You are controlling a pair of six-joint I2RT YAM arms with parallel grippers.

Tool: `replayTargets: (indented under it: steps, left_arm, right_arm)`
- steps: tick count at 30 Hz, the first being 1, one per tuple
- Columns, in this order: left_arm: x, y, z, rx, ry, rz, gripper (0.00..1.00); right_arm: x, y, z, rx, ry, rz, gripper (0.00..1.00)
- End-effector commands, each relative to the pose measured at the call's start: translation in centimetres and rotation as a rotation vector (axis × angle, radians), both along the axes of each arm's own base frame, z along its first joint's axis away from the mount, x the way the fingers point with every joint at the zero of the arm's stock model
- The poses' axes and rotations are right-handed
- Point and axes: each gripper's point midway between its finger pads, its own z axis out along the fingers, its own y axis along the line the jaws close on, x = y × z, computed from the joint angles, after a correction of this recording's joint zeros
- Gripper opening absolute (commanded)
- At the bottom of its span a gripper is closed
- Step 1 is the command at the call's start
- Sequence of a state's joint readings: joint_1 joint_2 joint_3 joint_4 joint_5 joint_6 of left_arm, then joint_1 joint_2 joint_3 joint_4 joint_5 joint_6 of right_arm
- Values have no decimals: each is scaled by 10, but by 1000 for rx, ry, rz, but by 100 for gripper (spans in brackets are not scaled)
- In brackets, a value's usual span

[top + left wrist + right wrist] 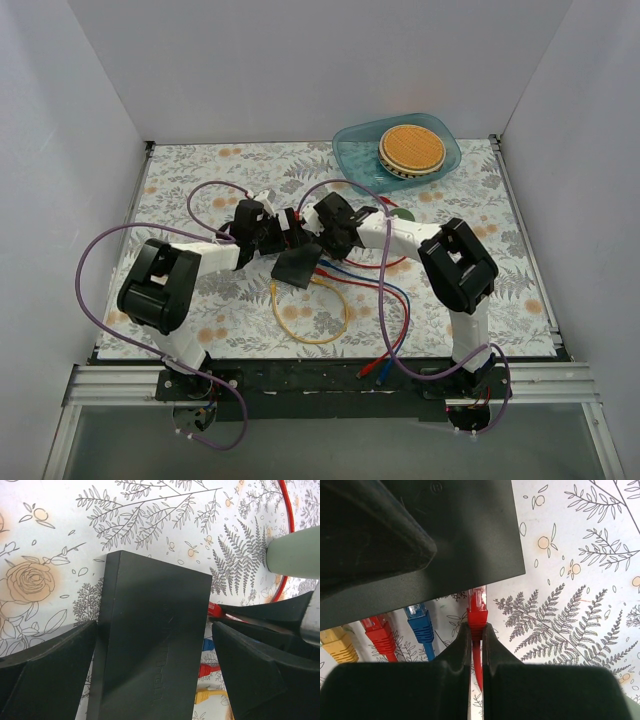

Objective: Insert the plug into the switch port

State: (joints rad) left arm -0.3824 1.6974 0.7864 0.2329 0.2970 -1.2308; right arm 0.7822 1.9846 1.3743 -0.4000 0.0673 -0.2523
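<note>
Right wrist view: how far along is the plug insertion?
Nearly done: yellow plug, seated red plug and blue plug sit in the edge of the switch box. In hand: right gripper pinches the free red plug, tip at that edge; left gripper straddles the box, grip unclear. Left: push it fully in, release.

The switch box is smooth, matt black plastic. The red plug at its edge is glossy plastic, its tip translucent.
</note>
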Motion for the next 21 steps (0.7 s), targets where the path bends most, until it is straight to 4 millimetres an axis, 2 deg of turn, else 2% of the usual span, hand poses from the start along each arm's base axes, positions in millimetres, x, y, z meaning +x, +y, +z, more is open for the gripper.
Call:
replayTargets:
  steps: [1,6,7,10,21]
  left_arm:
    - [-2,-17,11,-38,-43,-117,98]
    - [-8,-26,14,-80,-55,-178,93]
    - [-9,-28,16,-89,-57,-191,91]
    - [-15,-34,19,-124,-68,-240,84]
    - [-26,-45,32,-195,-88,-325,75]
  right_arm:
    - [-5,9,-5,36,-30,50,1]
    - [-5,14,3,99,-88,72,1]
    - [-7,15,0,117,-100,81,1]
    - [-7,16,9,167,-150,92,1]
    - [-6,17,14,189,-176,98,1]
